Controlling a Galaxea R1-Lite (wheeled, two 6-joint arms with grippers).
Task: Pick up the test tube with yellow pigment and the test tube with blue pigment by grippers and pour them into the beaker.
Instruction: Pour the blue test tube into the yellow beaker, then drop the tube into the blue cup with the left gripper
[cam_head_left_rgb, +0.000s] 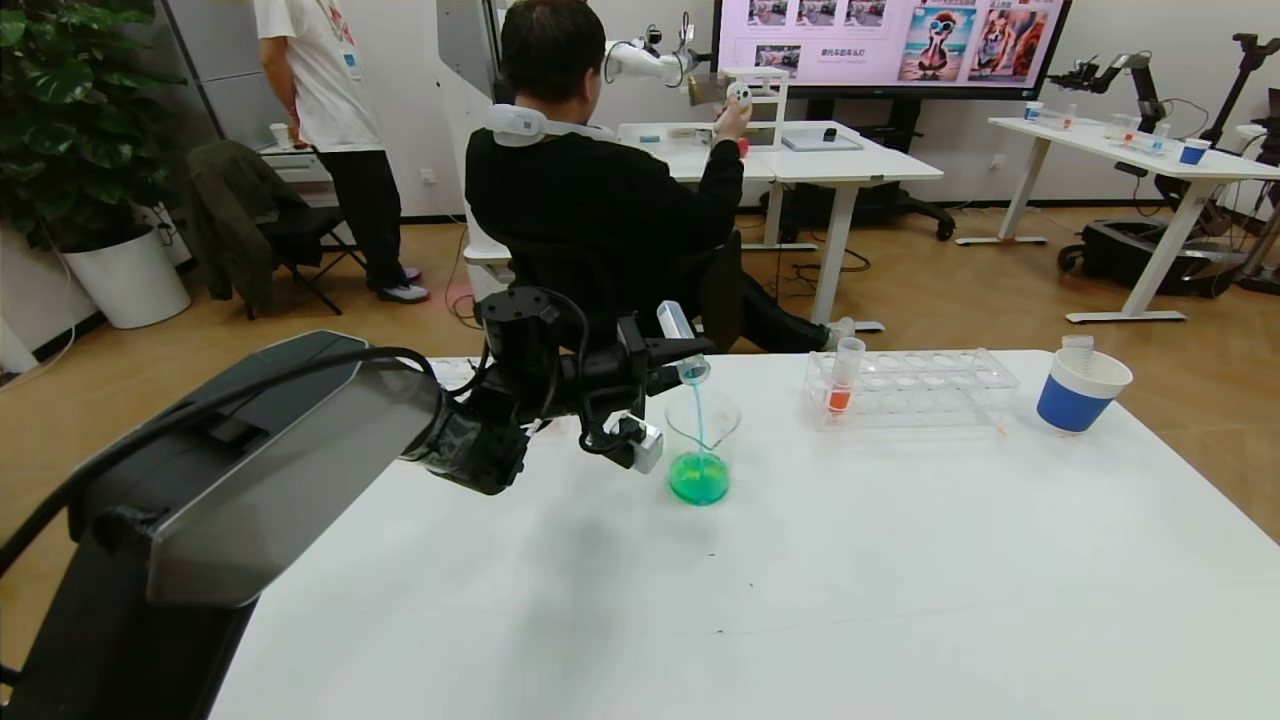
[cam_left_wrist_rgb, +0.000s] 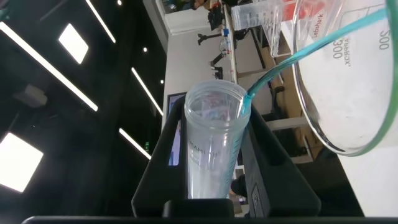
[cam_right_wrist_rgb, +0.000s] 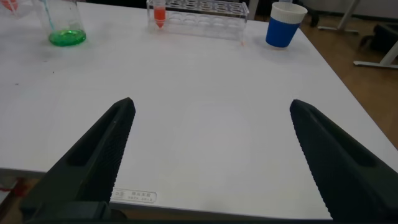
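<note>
I am holding the blue tube (cam_head_left_rgb: 680, 338) clamped in my left end effector (cam_head_left_rgb: 672, 352), tipped mouth-down over the beaker (cam_head_left_rgb: 701, 447). The tube's long axis is running from about ten o'clock down to four o'clock in the head view, with its mouth just above the beaker's rim at the far-left side. A thin cyan stream (cam_head_left_rgb: 699, 410) is falling from the lip into the green liquid pooled at the beaker's bottom. In my left wrist view the tube (cam_left_wrist_rgb: 211, 146) looks nearly drained, the last of the liquid running off its lip toward the beaker (cam_left_wrist_rgb: 348, 81), so I judge the pour is close to done.

My left arm is reaching in from nine o'clock, wrist rolled over to keep the tilt. The beaker is sitting on the desk (cam_head_left_rgb: 760, 580) directly below the tube's mouth, which is what matters for finishing the pour cleanly.

My right end effector (cam_right_wrist_rgb: 211, 155) is idling with fingers wide apart over the near desk, holding nothing. The rack (cam_head_left_rgb: 910, 385), with one orange-red tube (cam_head_left_rgb: 843, 375), is standing at three o'clock of the beaker.
</note>
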